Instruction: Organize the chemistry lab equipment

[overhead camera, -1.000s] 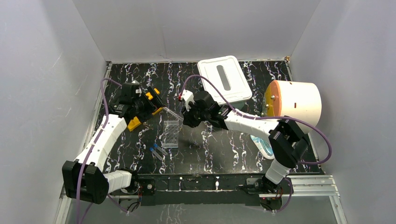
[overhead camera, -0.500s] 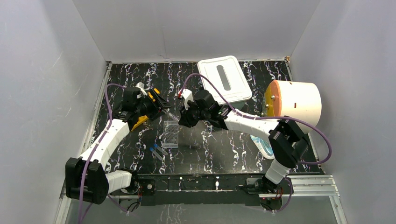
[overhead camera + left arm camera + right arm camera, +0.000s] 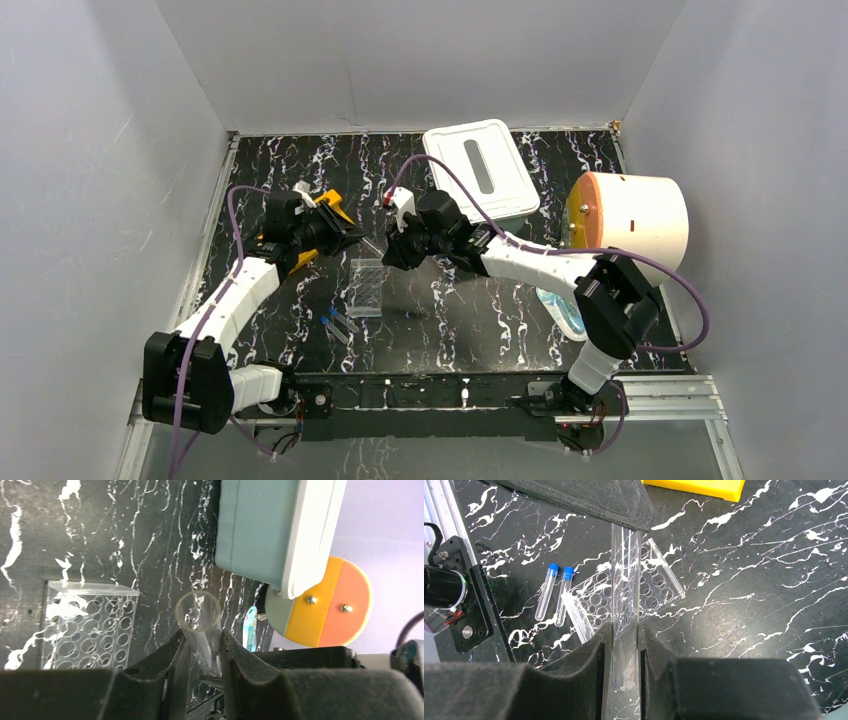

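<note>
A clear test tube [image 3: 371, 244] hangs in the air between my two grippers, above the table. My right gripper [image 3: 624, 639] is shut on its rounded bottom end, and the tube [image 3: 625, 595] runs away from it to the left gripper's finger [image 3: 589, 497]. My left gripper [image 3: 200, 645] is shut on the open-mouth end of the tube [image 3: 197, 614]. The clear well plate [image 3: 368, 287] lies flat just below them. Two blue-capped tubes [image 3: 338, 325] lie nearer the front. The yellow rack [image 3: 330, 203] sits behind the left gripper [image 3: 352, 233], partly hidden.
A teal box with a white lid [image 3: 480, 168] stands at the back centre. A cream drum with an orange-yellow face [image 3: 630, 215] lies at the right. A bluish packet [image 3: 562, 310] is under the right arm. Grey walls close in on three sides.
The left gripper has swung right to the tube's open end and closed its jaws on it. The right gripper has kept its grip and shifted only slightly.
</note>
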Available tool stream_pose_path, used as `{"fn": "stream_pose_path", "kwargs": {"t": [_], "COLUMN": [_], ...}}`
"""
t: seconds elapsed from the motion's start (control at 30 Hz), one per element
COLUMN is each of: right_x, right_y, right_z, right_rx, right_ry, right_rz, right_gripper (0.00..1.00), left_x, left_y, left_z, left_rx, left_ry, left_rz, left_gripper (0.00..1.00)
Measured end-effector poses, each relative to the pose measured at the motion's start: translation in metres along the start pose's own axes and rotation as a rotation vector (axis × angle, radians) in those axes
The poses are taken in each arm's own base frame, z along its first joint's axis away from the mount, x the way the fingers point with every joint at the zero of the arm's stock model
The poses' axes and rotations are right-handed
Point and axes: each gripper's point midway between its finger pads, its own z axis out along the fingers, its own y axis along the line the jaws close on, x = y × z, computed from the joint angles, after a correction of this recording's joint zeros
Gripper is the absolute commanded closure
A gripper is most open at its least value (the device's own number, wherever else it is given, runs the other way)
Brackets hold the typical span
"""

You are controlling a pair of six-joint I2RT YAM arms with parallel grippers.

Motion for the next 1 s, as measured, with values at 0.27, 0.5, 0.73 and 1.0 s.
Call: {"fn": "stream_pose_path", "kwargs": {"t": [0.27,0.5,0.73,1.0], "right_x": [0.001,-0.011,-0.062,-0.069], "right_y": [0.000,0.005,0.012,0.015], "right_z": [0.001,-0.001,-0.001,-0.001], "right_rx": [-0.009,-0.032,-0.047,-0.056], "right_ry": [0.002,-0.016,-0.096,-0.106], "right_rz": [0.012,0.034,0.016,0.045], "right_gripper": [0.61,0.29,0.28,0.55], "left_x": [-0.002,0.003,-0.002,-0.012], "left_y": [-0.006,-0.008,-0.038,-0.071], "left_z": [0.001,-0.001,-0.015,-0.031], "left_rx": [0.030,0.055,0.166,0.257], "left_ry": [-0.003,0.022,0.031,0.002], "left_rz": [0.001,0.096,0.288,0.411], "left_gripper": [0.96,0.96,0.94,0.93]}}
